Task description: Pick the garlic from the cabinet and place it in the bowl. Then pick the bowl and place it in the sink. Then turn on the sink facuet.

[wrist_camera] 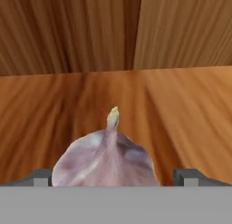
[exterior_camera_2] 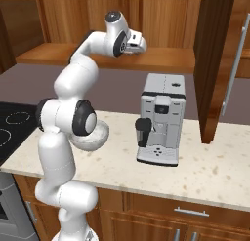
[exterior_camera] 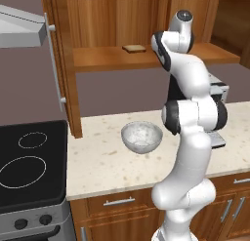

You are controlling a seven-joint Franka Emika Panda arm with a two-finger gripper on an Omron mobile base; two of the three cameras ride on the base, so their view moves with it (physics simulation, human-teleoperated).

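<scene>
Spread wide and holding nothing, the gripper (wrist_camera: 113, 175) straddles the garlic (wrist_camera: 106, 159), its tip pointing away along the cabinet (wrist_camera: 113, 96) shelf.

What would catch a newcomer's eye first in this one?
The white arm reaching up into the wooden cabinet, with the garlic close between the open tool tips on the shelf. Below, the speckled bowl sits on the counter, and a silver coffee machine stands further right.
</scene>
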